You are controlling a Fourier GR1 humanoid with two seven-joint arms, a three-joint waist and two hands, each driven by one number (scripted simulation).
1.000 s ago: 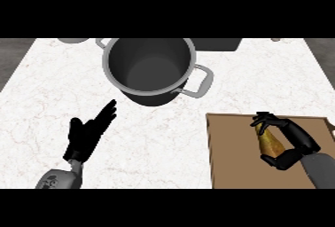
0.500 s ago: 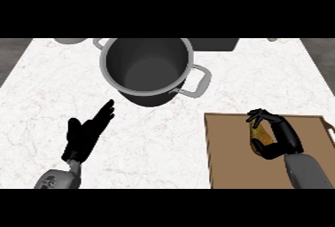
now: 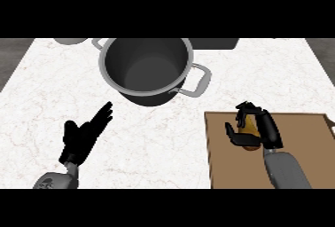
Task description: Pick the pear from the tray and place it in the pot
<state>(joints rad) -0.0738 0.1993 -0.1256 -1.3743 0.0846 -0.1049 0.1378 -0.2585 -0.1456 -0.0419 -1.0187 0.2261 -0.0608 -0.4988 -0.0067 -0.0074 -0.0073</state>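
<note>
From my head view, the pear (image 3: 249,128) is over the brown tray (image 3: 288,166), wrapped up in my right robot hand (image 3: 254,131). I can only see a slice of it between the fingers and the thumb: yellowish-brown skin, a bit darker toward the bottom. Its long axis runs roughly up and down in the view, so away from me and toward me, with the narrower end pointing toward the far side of the surface (image 3: 52,102) and the fatter end poking out under the thumb on my side. It's leaning just slightly, not dead straight. I can't tell whether it's touching the tray or lifted off it.

The right robot hand has its fingers curled round the pear from the right and the thumb closing in from the left, so it's clamped on the fruit. The grey forearm comes in from the lower edge across the tray.

My left robot hand (image 3: 82,137) sits on the left over the white marbled surface, fingers straight and close together, pointing up and to the right, holding nothing.

The grey pot (image 3: 147,68) stands at the far middle of the surface, well apart from the tray, with one handle facing the tray side.
</note>
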